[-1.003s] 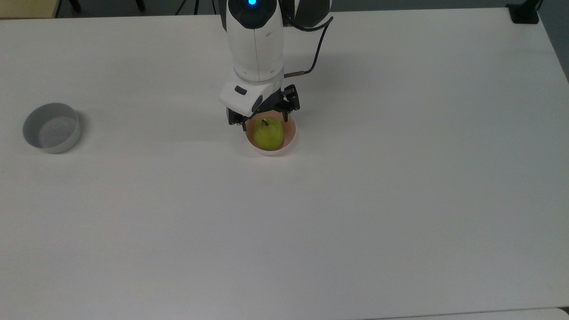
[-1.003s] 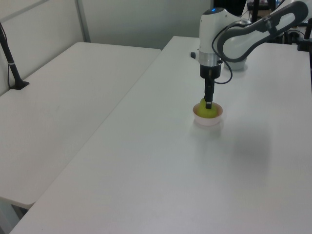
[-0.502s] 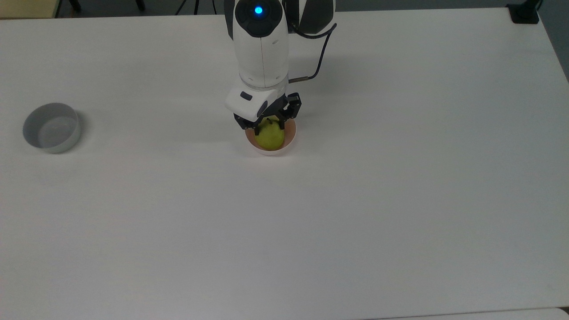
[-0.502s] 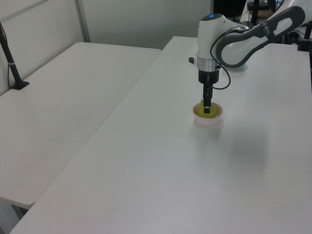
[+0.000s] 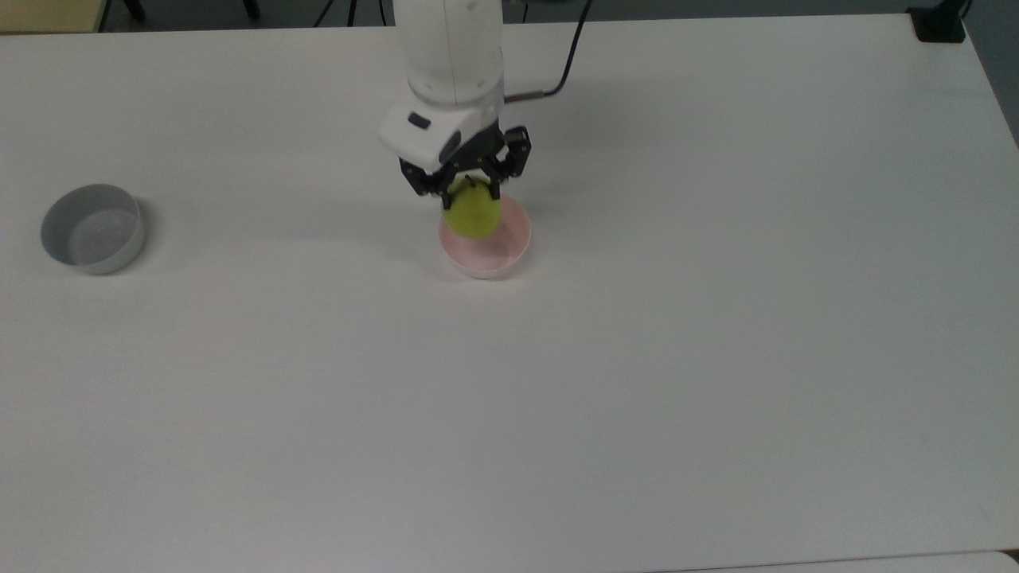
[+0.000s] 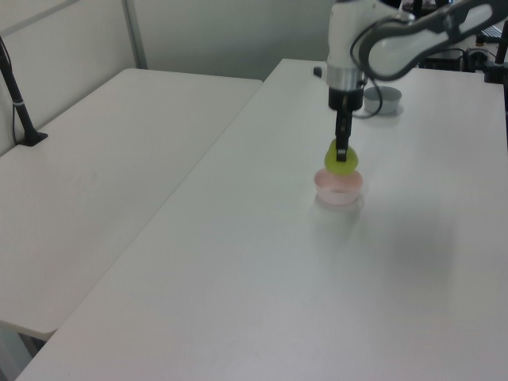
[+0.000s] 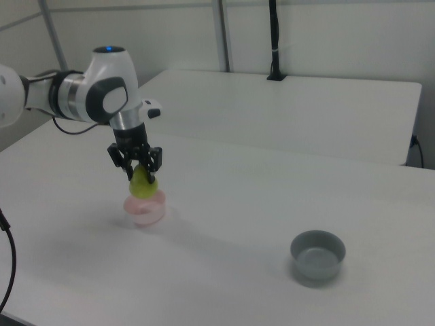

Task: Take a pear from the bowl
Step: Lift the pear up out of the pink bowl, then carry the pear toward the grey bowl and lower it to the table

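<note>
The arm is reaching out over the white table [image 5: 716, 358] with its last link standing close to vertical, the wrist pointing straight down and the gripper [image 5: 471, 196] hanging below it. In the right view the white elbow housing with its blue light is sitting above and slightly toward the right view's left of the gripper [image 7: 138, 170], and the forearm is running off toward the right view's left edge. In the left view the upper links are bending away toward the left view's upper right, with a dark cable looping beside the wrist.

The two black fingers are clamping the pear [image 5: 472, 215] between them, gripping its upper part near the stem, so the yellow-green body is hanging down below the fingertips. In the left view the near finger is lying across the front of the pear [image 6: 341, 159], and in the right view the fingers are flanking the pear [image 7: 143, 183] on both sides.

The pear is hanging clear of the bowl [image 5: 509, 247], just above it. The pale pink bowl [image 6: 340, 189] is sitting directly beneath the gripper [image 6: 342, 154] on the table, and in the right view the fruit's underside is overlapping the bowl's rim in the picture.

The grey bowl [image 5: 92, 228] is standing well apart from the gripper, far toward the top view's left; in the right view this grey bowl [image 7: 317, 255] is lying off toward the right view's lower right.
</note>
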Robot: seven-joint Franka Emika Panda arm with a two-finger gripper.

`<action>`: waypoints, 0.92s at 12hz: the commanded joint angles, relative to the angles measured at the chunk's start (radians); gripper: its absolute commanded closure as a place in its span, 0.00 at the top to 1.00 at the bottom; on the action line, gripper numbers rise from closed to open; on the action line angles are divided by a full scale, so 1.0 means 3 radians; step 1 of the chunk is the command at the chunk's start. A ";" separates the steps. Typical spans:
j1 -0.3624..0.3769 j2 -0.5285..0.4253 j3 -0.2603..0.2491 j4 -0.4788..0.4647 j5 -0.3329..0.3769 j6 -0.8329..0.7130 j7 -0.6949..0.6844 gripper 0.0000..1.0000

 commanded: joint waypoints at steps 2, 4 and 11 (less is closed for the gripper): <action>-0.0244 -0.0475 0.0117 0.0260 -0.0033 -0.0779 0.0038 0.02; -0.0315 -0.0613 0.0071 0.0428 -0.0028 -0.1122 0.0028 0.02; -0.0428 -0.0767 -0.0272 0.0623 -0.0007 -0.1441 -0.0462 0.03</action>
